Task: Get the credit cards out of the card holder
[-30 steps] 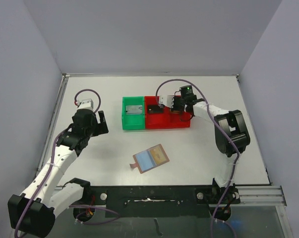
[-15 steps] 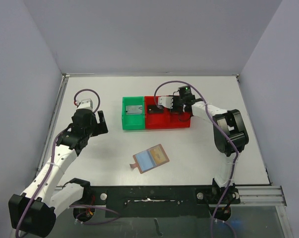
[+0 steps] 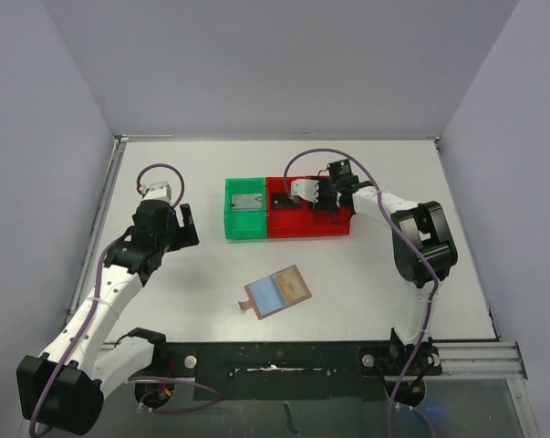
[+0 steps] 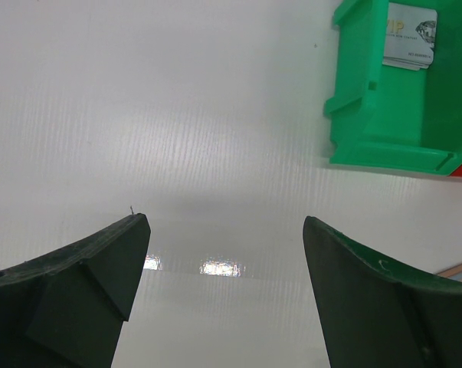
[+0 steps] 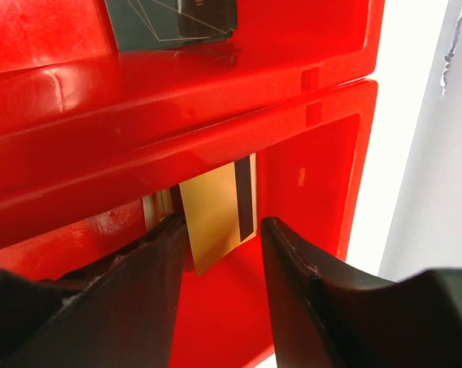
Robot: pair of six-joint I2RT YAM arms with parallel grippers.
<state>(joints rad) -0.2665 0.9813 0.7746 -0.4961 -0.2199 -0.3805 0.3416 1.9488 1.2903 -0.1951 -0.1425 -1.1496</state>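
The card holder (image 3: 277,292) lies open on the table near the front, light-blue lining up, with no gripper on it. My right gripper (image 3: 322,203) hangs in the red bin's (image 3: 307,229) right compartment. In the right wrist view its jaws (image 5: 224,222) stand apart around a gold card (image 5: 215,215) with a black stripe. The card leans on the bin wall, with a gap to the right finger (image 5: 292,261). A dark card (image 5: 173,19) lies in the neighbouring red compartment. My left gripper (image 3: 188,224) (image 4: 224,221) is open over bare table at the left.
A green bin (image 3: 232,226) joins the red bin's left side and holds a silver card (image 3: 248,202) (image 4: 409,34). Grey walls close in the table on three sides. The right arm's purple cable arcs over the red bin.
My right gripper's jaws have opened and let go of the gold card inside the red bin. The gripper has shifted slightly left. The left arm has not moved.
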